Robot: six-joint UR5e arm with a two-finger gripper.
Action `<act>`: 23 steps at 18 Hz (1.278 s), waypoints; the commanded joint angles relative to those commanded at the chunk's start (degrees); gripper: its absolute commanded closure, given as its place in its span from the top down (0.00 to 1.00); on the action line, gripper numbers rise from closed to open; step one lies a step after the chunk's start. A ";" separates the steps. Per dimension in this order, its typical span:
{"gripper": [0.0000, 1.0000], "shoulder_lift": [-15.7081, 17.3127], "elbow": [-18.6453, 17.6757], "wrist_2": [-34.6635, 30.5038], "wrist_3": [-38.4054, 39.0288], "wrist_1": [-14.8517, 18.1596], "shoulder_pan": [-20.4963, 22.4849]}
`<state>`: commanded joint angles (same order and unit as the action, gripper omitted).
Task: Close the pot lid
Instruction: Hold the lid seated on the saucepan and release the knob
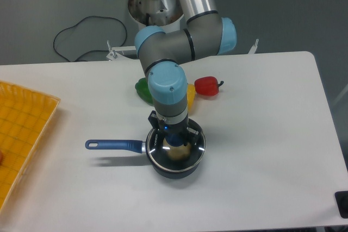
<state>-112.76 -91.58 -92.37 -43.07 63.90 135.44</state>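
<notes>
Over pot (175,164), gripper (175,144) (unlabelled).

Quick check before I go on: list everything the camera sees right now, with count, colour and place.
pot: 1, dark blue-black with long blue handle pointing left, front centre of table
pot lid: 1, clear glass with metal rim, over the pot, under the gripper
pale round item: 1, tan, seen inside the pot
peppers: 3, green, yellow, red, in a row behind the pot, partly hidden by the arm
tray: 1, yellow, left edge
table: 1, white
cable: 1, black, on the floor behind
gripper: 1, black, directly over the lid centre; fingers not clear
arm: 1, grey with light blue joints
</notes>
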 joint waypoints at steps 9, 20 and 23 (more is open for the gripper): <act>0.42 -0.62 0.09 -0.09 0.18 0.00 -0.09; 0.60 -0.61 0.09 -0.09 0.26 0.00 -0.18; 0.69 -0.62 0.09 -0.09 0.18 0.00 -0.18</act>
<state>-113.38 -91.49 -92.46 -42.89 63.90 135.26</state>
